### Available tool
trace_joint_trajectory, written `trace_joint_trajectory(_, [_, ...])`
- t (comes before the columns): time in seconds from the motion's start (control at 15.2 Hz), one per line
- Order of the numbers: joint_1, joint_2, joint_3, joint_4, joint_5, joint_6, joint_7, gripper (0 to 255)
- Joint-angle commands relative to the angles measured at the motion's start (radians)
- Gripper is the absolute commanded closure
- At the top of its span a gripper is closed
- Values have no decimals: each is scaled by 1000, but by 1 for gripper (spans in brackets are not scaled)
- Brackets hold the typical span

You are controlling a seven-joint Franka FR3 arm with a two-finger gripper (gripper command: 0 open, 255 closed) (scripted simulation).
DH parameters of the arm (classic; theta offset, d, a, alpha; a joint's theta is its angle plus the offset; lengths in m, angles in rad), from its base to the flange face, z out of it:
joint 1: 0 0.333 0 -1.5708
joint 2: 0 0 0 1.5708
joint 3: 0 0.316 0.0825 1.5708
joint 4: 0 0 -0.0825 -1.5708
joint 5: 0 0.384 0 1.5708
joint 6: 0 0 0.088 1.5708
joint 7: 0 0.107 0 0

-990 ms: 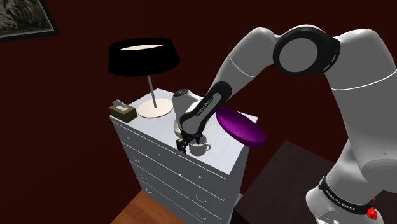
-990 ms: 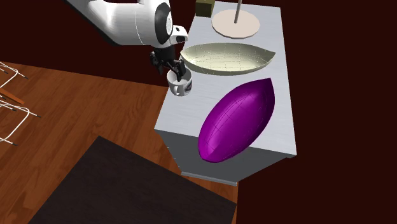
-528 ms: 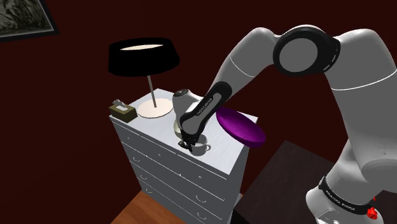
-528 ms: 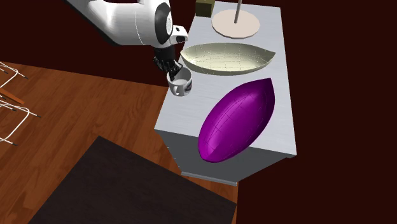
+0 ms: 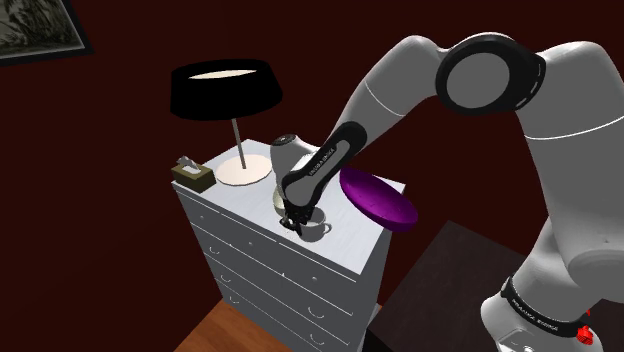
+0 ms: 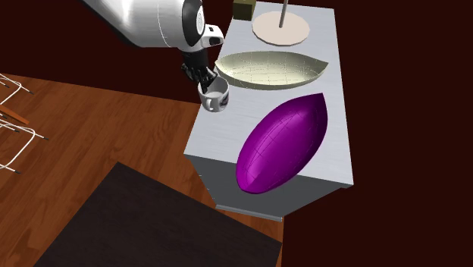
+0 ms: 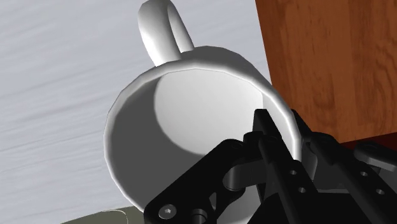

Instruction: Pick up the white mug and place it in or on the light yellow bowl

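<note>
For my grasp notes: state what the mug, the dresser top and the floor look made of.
The mug: white with a dark print on its side, smooth and matte, with soft shading; possibly ceramic, but the look leaves it open. The dresser top: pale grey with faint streaks, maybe painted; unclear. The floor: reddish-brown wood, grain lines plainly showing.

mug [image 6: 214, 97] white | bowl [image 6: 269, 70] pale yellow | dish [image 6: 282, 142] purple | lampshade [image 5: 224, 90] black

The white mug [image 6: 214, 97] stands upright at the dresser's [image 6: 333, 152] near edge, handle outward, its rim apparently pinched by the claw [image 6: 205, 78]. The pale yellow bowl [image 6: 273, 70], wide and shallow, sits further in on the dresser top.
</note>
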Motion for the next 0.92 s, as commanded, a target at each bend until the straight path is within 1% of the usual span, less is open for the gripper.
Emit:
trace_joint_trajectory(0.0, [-2,-20,3,-4,4,-16,-2,255])
trace_joint_trajectory(0.86, [-16,-147,23,-5,34,-141,-24,255])
